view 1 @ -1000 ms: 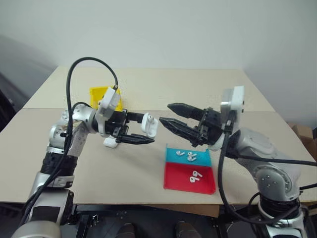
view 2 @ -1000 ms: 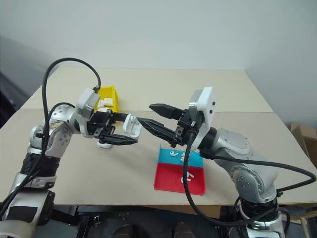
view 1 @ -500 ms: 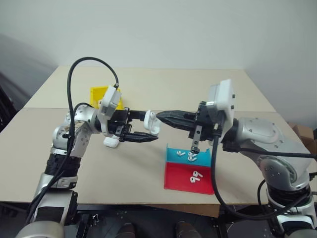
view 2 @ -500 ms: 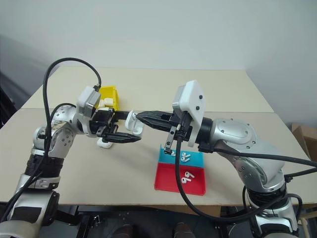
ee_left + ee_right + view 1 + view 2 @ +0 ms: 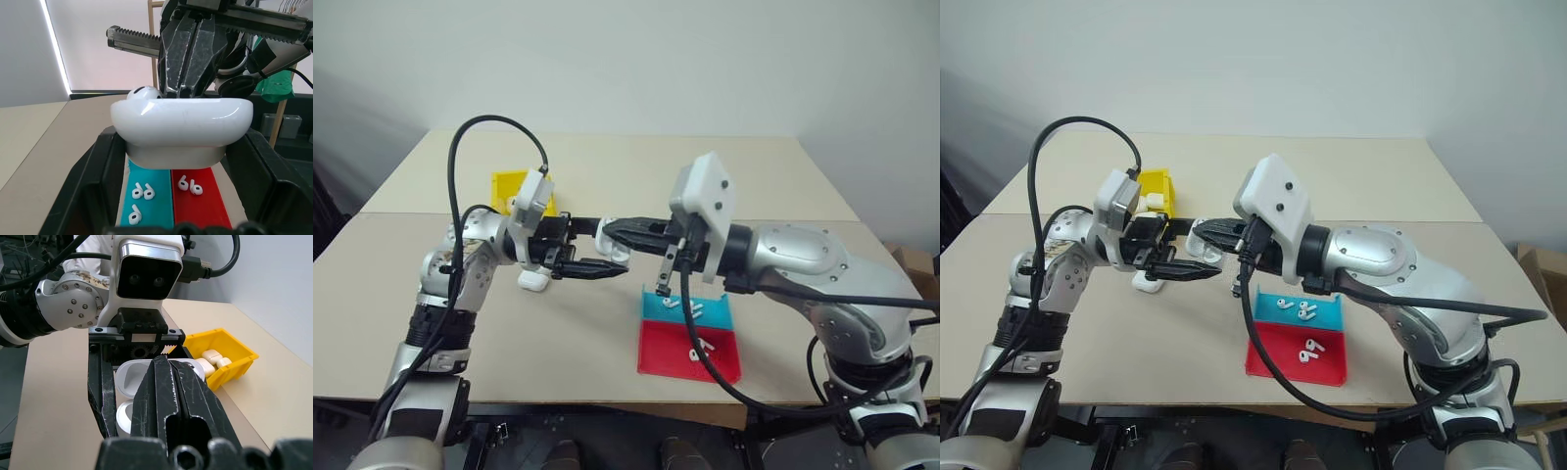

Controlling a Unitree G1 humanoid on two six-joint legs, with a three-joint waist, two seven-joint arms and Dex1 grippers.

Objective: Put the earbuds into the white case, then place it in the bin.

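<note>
My left gripper (image 5: 605,253) is shut on the white case (image 5: 181,122) and holds it above the table with the lid flipped open. My right gripper (image 5: 610,229) is shut, its tips pressed against the open top of the case. A small white rounded piece (image 5: 143,92) shows at the case's rim beside those tips; whether it is an earbud I cannot tell. Several loose earbuds (image 5: 686,308) lie in the tray below. The yellow bin (image 5: 1157,191) stands behind my left hand with white cases (image 5: 213,356) inside.
The flat blue-and-red tray (image 5: 651,357) lies on the table under my right arm, near the front edge. Another white case (image 5: 532,281) rests on the table beneath my left gripper. A black cable arcs over my left arm.
My right gripper has shut its fingers, rolled, and moved left until its tips meet the held case. My left gripper has stayed in place with the case.
</note>
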